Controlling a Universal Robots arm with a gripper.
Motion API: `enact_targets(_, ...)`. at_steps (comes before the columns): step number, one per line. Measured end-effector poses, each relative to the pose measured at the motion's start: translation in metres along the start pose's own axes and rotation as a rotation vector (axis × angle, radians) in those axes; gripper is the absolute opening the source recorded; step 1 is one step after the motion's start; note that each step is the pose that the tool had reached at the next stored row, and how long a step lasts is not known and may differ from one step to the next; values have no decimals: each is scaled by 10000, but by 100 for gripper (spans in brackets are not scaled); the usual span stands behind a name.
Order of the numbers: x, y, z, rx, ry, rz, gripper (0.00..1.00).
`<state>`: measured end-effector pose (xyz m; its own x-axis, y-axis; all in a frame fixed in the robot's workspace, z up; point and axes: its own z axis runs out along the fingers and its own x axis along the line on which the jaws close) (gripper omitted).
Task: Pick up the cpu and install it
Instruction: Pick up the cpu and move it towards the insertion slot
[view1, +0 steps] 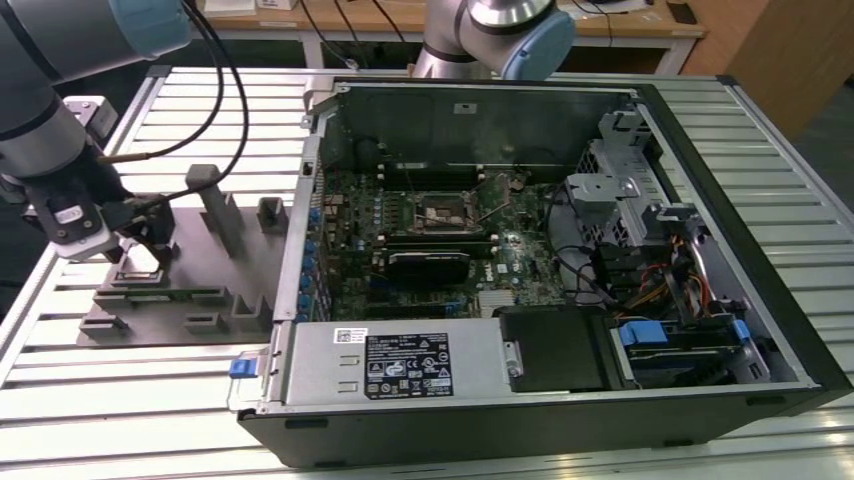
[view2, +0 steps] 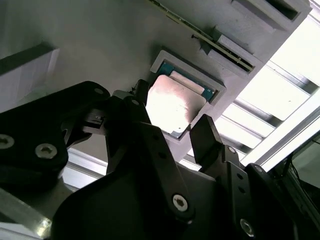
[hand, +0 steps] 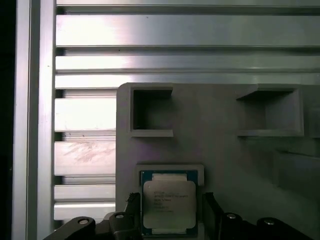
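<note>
1. Grasping looks like the step in hand. In the exterior view the gripper (view1: 144, 250) hangs low at the exterior view's left, just over the grey holder plate (view1: 200, 300) that lies on the slatted table (view1: 134, 400). It is well apart from the open computer case (view1: 561, 330), which takes up the middle and the exterior view's right. The black socket (view1: 445, 213) sits near the middle of the board inside that case.

2. In the second wrist view the cpu (view2: 175, 102) lies flat in its shallow square nest (view2: 161, 61) on the holder plate (view2: 100, 45), its shiny metal top catching the light. The gripper (view2: 174, 109) is spread, with one of its black fingers (view2: 210, 140) to each side of the chip. Neither finger can be seen pressing on it, so the chip is not yet held.

3. In the first wrist view the cpu (hand: 169, 204) shows squarely between the two fingers (hand: 209, 202), its thin coloured edge inside the nest's pale rim. Small gaps appear on both sides. Two empty pockets in the holder plate (hand: 210, 150) lie beyond it.

4. As a judgement, the pick calls for the fingers to meet opposite edges evenly and stay level. A skewed grip could tilt the chip against the rim of the nest. Nothing of the install has been done: the chip rests in its holder, far from the socket.
</note>
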<state>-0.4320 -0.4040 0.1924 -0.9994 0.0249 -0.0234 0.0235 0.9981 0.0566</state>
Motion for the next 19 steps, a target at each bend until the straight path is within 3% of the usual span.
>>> enact_targets(5, 0, -2, 13, 56, 9, -120, 60)
enact_targets(19, 1, -4, 57, 54, 3, -69, 60)
